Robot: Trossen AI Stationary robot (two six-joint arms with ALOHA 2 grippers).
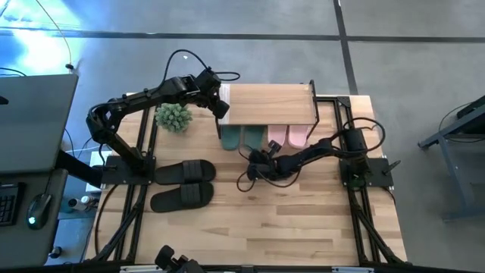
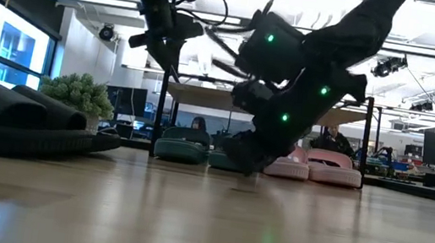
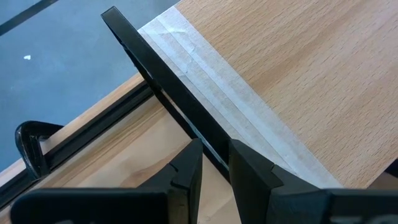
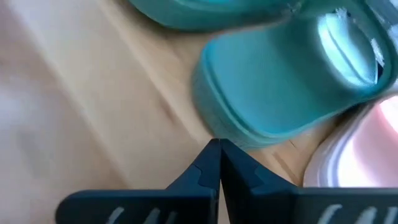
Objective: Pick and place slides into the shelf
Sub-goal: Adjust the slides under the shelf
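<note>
The right gripper (image 4: pixel 217 152), pressed together, sits just beside the dark green rubber slides (image 4: pixel 292 81) under the small light wooden shelf (image 1: pixel 269 105). The left gripper (image 3: pixel 214 165) pinches the shelf's thin black edge.

Under the shelf (image 1: pixel 269 104), green slides (image 1: pixel 241 137) and pink slides (image 1: pixel 287 135) fill the space; no bay stays free. The right gripper (image 1: pixel 256 159) blocks the green pair's front.

- High view looks straight down on the whole tabletop (image 1: pixel 250 220).
- Low view looks level across it, sharing the shelf (image 1: pixel 269 105) and green slides (image 2: pixel 182 146).
- Wrist views sit close.
</note>
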